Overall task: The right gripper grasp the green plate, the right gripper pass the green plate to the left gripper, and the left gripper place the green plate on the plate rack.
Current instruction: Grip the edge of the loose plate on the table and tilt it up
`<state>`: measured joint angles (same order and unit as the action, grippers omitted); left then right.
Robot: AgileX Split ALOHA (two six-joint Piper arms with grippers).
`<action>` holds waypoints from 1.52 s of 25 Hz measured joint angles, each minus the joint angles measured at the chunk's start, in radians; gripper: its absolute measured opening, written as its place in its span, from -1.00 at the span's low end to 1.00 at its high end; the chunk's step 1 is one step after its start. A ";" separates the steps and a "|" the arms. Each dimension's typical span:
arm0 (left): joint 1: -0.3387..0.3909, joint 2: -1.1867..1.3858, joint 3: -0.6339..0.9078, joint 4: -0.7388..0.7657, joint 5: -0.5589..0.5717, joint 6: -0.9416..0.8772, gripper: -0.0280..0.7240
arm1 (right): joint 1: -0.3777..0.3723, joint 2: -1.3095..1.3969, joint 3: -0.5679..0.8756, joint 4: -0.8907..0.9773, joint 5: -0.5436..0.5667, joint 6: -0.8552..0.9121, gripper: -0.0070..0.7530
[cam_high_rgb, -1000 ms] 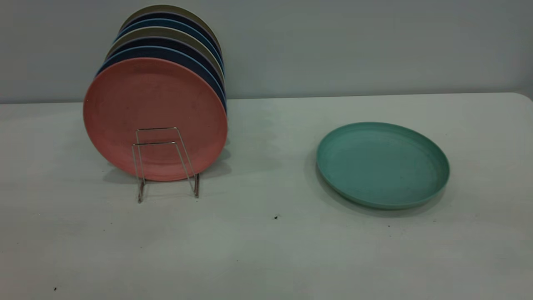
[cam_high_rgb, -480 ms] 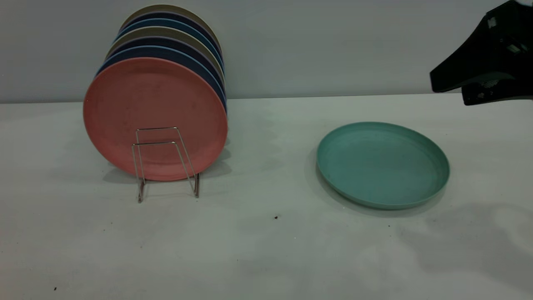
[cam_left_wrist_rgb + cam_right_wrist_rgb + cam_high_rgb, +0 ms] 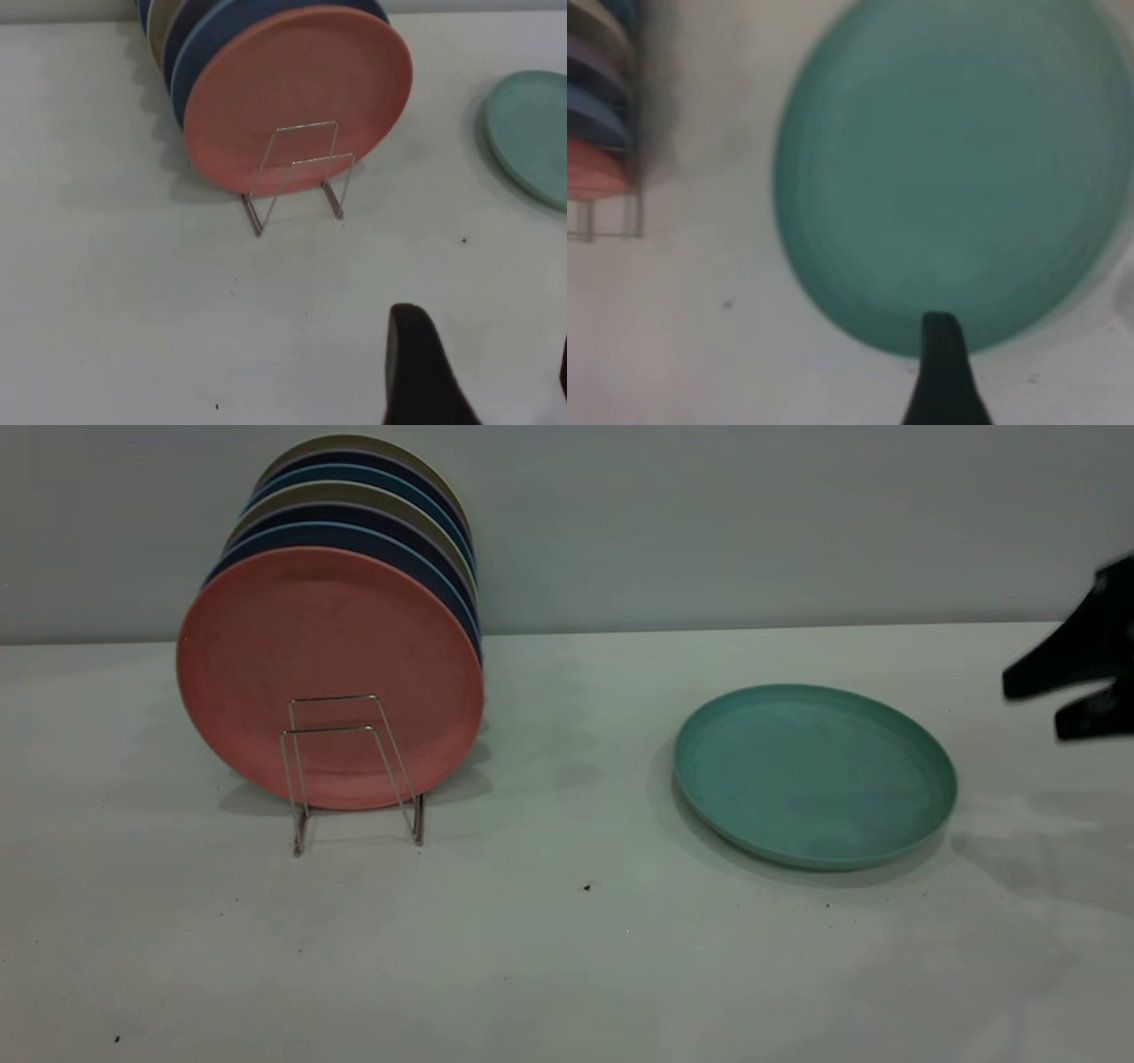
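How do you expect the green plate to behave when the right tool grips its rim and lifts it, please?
The green plate lies flat on the table, so a push would probably slide it rather than tip it. It looks thin and matte, so likely light, stiff and not very slippery. Its shallow raised rim gives the open right tool only a narrow hold.

The right gripper (image 3: 1045, 704) is cut off by the exterior view's 3 o'clock edge, so only 2 dark finger tips with a gap between them show; its body is out of frame. In the right wrist view, only 1 finger (image 3: 943, 376) enters at 6 o'clock, and the green plate (image 3: 948, 168) is blurred and cropped at 12 and 3 o'clock. In the left wrist view, the left gripper (image 3: 483, 372) shows 1 dark finger at 6 o'clock and a sliver at the 4 o'clock edge. The salmon-pink plate (image 3: 330, 677) hides most of the plates behind it, and most of the plate rack (image 3: 350, 771).
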<state>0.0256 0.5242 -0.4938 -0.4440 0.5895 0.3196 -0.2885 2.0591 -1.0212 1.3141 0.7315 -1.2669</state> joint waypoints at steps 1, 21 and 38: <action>0.000 0.000 0.000 0.000 -0.003 0.001 0.16 | 0.000 0.032 -0.013 0.004 -0.006 -0.004 0.50; 0.000 0.000 0.000 0.000 -0.005 0.008 0.16 | 0.012 0.305 -0.165 0.152 -0.030 -0.016 0.50; 0.000 0.000 0.000 0.002 -0.006 0.032 0.16 | 0.119 0.361 -0.248 0.195 -0.145 -0.015 -0.82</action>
<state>0.0256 0.5242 -0.4938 -0.4417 0.5832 0.3519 -0.1696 2.4205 -1.2695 1.5094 0.5866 -1.2823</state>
